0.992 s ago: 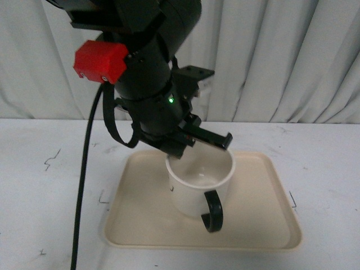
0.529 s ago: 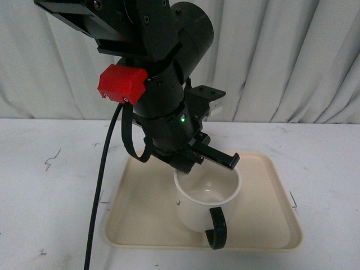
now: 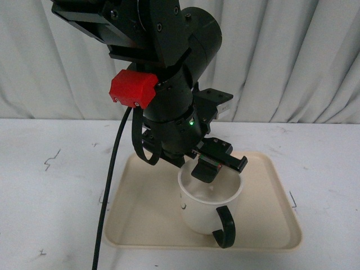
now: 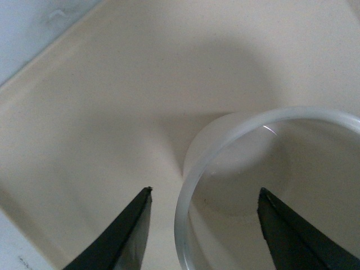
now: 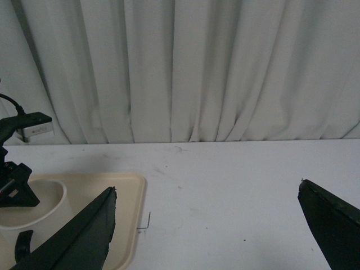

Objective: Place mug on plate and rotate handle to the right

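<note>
Item one, the white bench (image 3: 45, 185), with a pale curtain (image 3: 281, 56) hung behind it. Item two, the left arm (image 3: 174, 112), black with a red block (image 3: 132, 90) on its side and a dark cable (image 3: 109, 185) trailing down to the bench; it reaches down over the plate. Item three, the plate (image 3: 140, 214), beige and low-rimmed, lying flat on the bench. Item four, the mug (image 3: 199, 211), white, upright, and as far as we can judge standing on the plate near its edge closest to the robot. Item five, the left jaws: the left wrist view shows them released and spread, one finger outside the mug wall and one inside the bowl, neither pressing the rim. Item six, the right jaws, parted wide with nothing between them, held above bare bench well apart from the plate. Item seven, the handle (image 3: 226, 226), a black loop facing mostly toward the robot, only slightly to its right. We count the placing as done, while the turn of the handle fully to the right looks incomplete.
</note>
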